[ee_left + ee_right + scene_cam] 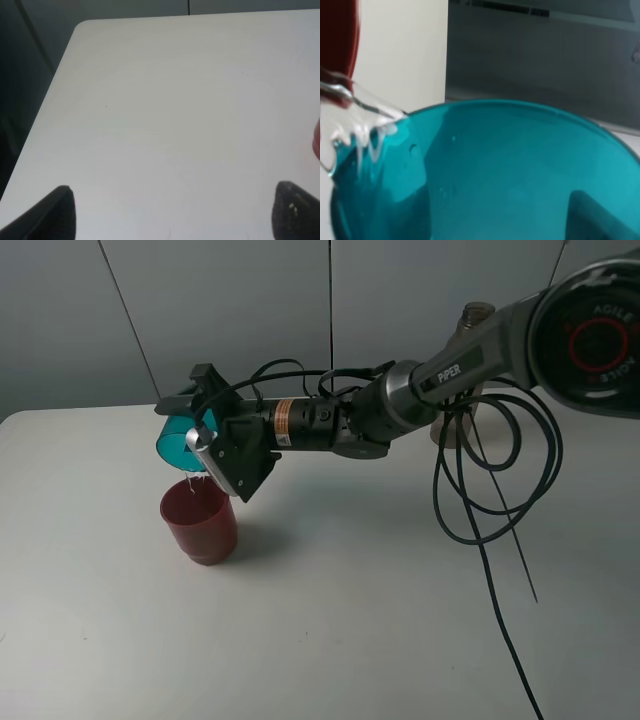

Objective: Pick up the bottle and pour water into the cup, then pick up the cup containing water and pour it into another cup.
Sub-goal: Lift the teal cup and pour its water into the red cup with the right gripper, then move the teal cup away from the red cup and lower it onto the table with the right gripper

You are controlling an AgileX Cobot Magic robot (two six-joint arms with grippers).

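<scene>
Right gripper point(200, 415) reaches across to the left side of the bench point(380, 620), closed on the teal cup point(182, 440). Cup tipped onto its side, mouth angled down, held just above the red cup point(200, 525). Thin stream of water point(192, 483) runs from the teal rim into the red cup. Red cup upright on the bench, directly under the teal cup, not touching it.

Right wrist view: teal cup point(510, 175) fills most of the picture, water point(360, 125) spilling over its rim, a strip of red cup point(340, 45) at the edge beyond.

Bottle point(472, 320) stands upright at the back right of the bench, mostly hidden behind the right arm; only neck and a bit of base show. Well apart from both cups.

Left gripper point(170, 212): two dark fingertips point(55, 212) spread wide, nothing between them, over bare bench point(175, 115). A sliver of red cup point(316, 142) at the edge. Left arm not seen in the high view.
</scene>
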